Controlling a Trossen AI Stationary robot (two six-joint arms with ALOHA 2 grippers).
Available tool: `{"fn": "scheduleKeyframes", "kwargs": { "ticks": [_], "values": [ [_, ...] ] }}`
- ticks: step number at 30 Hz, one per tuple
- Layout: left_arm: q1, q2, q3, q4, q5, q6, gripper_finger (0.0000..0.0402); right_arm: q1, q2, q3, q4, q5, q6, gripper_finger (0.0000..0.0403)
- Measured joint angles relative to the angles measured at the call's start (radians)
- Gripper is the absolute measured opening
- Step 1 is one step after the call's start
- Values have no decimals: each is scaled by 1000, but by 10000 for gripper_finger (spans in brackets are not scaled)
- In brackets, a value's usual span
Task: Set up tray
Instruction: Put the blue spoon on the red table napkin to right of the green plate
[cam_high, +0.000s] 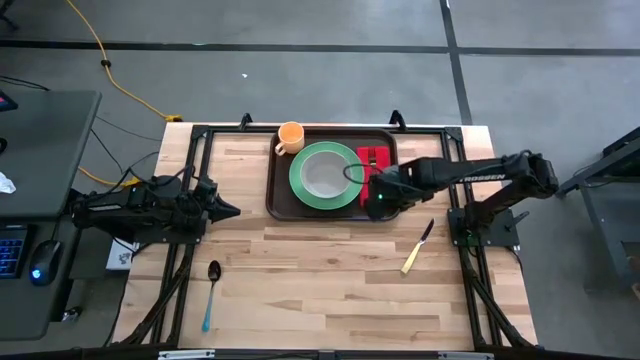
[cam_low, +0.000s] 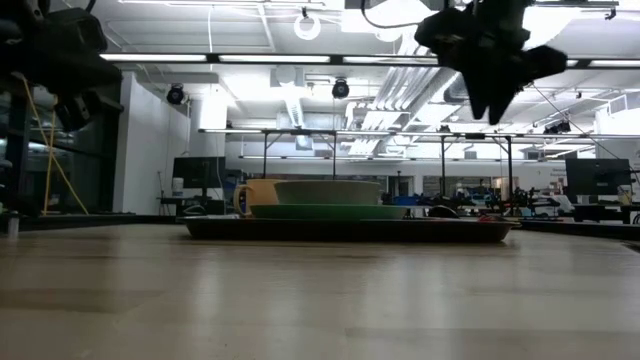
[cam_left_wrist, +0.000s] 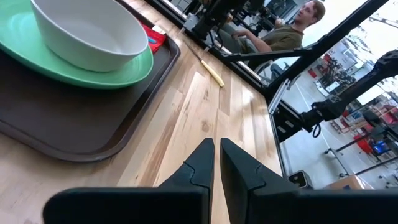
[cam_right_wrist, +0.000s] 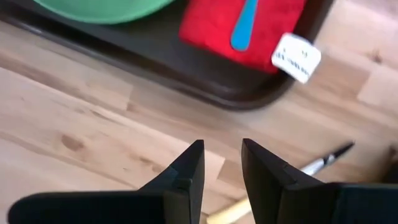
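The dark brown tray (cam_high: 283, 196) lies at the table's far middle. On it rest a green plate (cam_high: 300, 180) with a white bowl (cam_high: 324, 174), an orange cup (cam_high: 290, 137) and a red napkin (cam_right_wrist: 211, 28) under a blue-handled utensil (cam_right_wrist: 244, 28). My right gripper (cam_right_wrist: 222, 146) hangs open above the bare wood just off the tray's near right corner (cam_right_wrist: 261, 99), pointing down, with nothing between its fingers. My left gripper (cam_left_wrist: 217, 143) waits shut at the table's left side (cam_high: 225, 210), raised, pointing toward the tray.
A knife with a yellow handle (cam_high: 417, 247) lies on the wood near the right arm's base, and it also shows in the right wrist view (cam_right_wrist: 323, 160). A blue-handled spoon (cam_high: 210, 290) lies near the front left. A seated person (cam_left_wrist: 280, 34) shows beyond the table.
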Motion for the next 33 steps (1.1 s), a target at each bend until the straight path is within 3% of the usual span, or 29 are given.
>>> {"fn": "scheduleKeyframes", "kwargs": {
  "ticks": [21, 33],
  "values": [
    [0, 0, 0, -81, -1, 3, 56, 261, 0, 0, -93, -17, 408, 85],
    [0, 0, 0, -103, -1, 3, 56, 345, 0, -2, -211, -98, 625, 85]
  ]
}}
